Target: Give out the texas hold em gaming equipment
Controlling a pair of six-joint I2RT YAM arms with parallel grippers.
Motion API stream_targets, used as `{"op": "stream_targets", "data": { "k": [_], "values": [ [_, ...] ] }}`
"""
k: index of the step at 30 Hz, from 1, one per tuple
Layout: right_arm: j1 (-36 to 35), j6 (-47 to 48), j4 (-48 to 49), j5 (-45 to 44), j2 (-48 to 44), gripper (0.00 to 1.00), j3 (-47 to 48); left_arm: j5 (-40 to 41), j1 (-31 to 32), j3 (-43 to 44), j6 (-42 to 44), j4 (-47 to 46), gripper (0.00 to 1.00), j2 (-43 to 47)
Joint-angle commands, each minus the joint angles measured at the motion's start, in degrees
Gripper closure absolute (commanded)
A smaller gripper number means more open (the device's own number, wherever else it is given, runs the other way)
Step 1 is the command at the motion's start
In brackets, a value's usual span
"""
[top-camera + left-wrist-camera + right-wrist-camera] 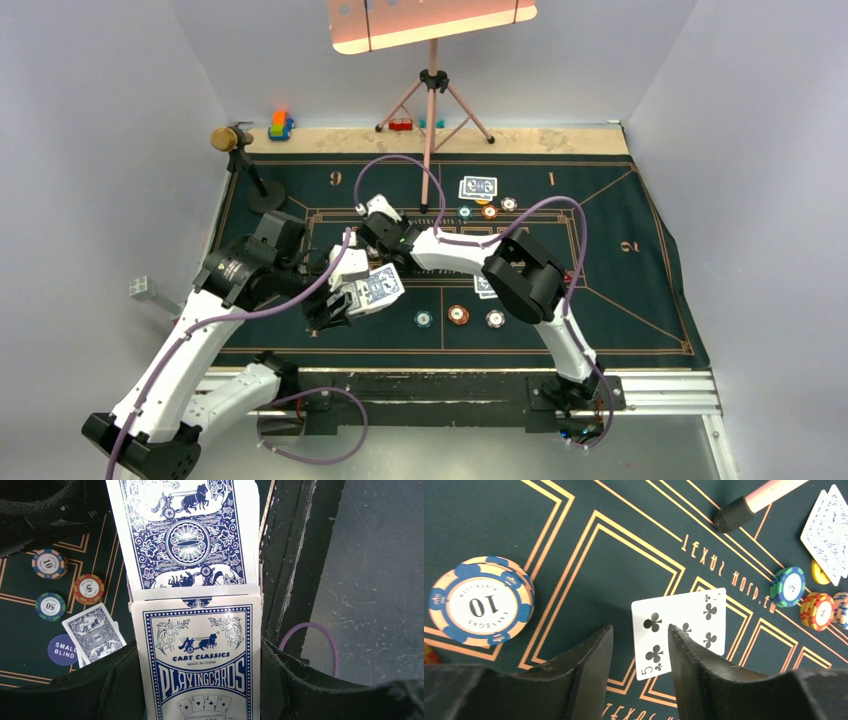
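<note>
From above, my left gripper (352, 300) hangs over the near left of the green mat (640, 290), clamped on the card box (380, 288). I judge it is tilted toward my other arm so cards can be drawn from its mouth. My right gripper (368, 214) reaches across to the framed middle of the mat, where shared cards would go. Two face-down cards (478, 187) lie at the far seat with chips just before them, and a row of three chips (458, 315) marks the near seat, so part of the dealing looks done. My left wrist view shows the box squeezed between my pads. It reads "CART CLASSICS", "MADE IN CHINA" and "PLAYINGCARDS", and a blue-backed card (185, 535) stands out of its open top, ready to be plucked. On the mat beside it lie a chip marked 10 (48, 563), a green chip marked 50 (50, 606), an orange chip (88, 588) I cannot read, a purple disc (61, 650) lettered "SMALL BLIND", and a face-down pair (95, 632) touching that disc. In my right wrist view the jaws stand moderately apart and grip nothing. Beneath them the five of clubs (706, 617) lies face up, flat across the gold lines beside the upside-down lettering "TEXAS HOLD'EM". A stack of chips marked 10 (480, 602) sits well apart to one side.
</note>
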State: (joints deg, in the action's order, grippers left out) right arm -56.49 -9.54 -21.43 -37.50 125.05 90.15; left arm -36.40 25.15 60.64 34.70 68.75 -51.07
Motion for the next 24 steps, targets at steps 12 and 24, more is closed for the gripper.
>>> {"op": "stream_targets", "data": {
  "k": [12, 24],
  "values": [
    [8.1, -9.9, -1.5, 21.9, -24.0, 0.32, -5.3, -1.1, -0.1, 1.6, 0.8, -0.2, 1.0, 0.8],
    [14.7, -21.8, 2.1, 51.7, -51.2, 0.12, -19.7, -1.6, -0.2, 1.7, 0.7, -1.3, 1.0, -0.2]
  ]
}}
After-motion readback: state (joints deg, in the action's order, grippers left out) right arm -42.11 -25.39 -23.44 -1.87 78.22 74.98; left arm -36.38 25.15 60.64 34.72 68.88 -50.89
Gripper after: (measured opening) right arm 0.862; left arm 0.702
